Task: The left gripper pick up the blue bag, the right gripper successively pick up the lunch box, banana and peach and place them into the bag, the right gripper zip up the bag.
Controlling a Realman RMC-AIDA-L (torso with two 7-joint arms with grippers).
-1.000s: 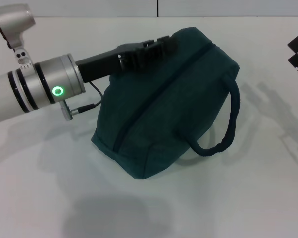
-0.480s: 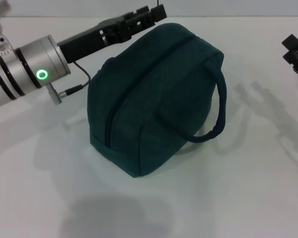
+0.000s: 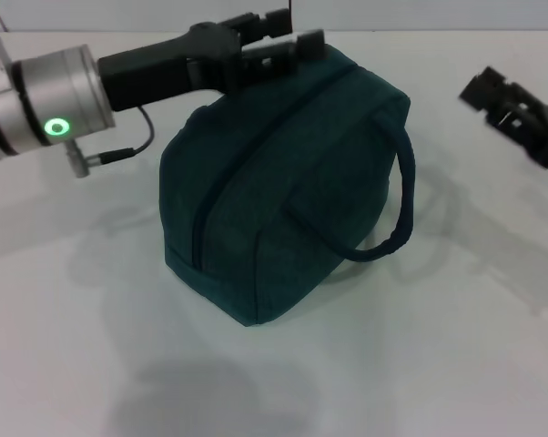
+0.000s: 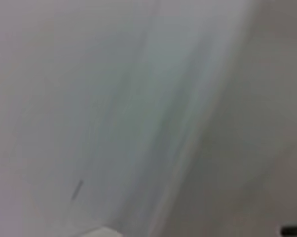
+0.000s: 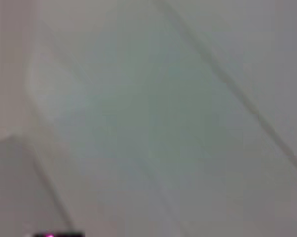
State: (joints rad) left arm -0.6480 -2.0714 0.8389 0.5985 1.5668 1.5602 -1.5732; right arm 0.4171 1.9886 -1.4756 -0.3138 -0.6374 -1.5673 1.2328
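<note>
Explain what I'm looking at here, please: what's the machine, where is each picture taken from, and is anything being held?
This is a two-armed robot at a white table. The wide picture comes from a camera on its head, looking down; the two pale, featureless ones come from cameras on its wrists and show nothing recognisable. A dark blue bag with its zipper shut and a loop handle sits on the table. The left gripper is at the bag's far top end; whether it grips the fabric is not visible. The right gripper hangs apart, holding nothing.
</note>
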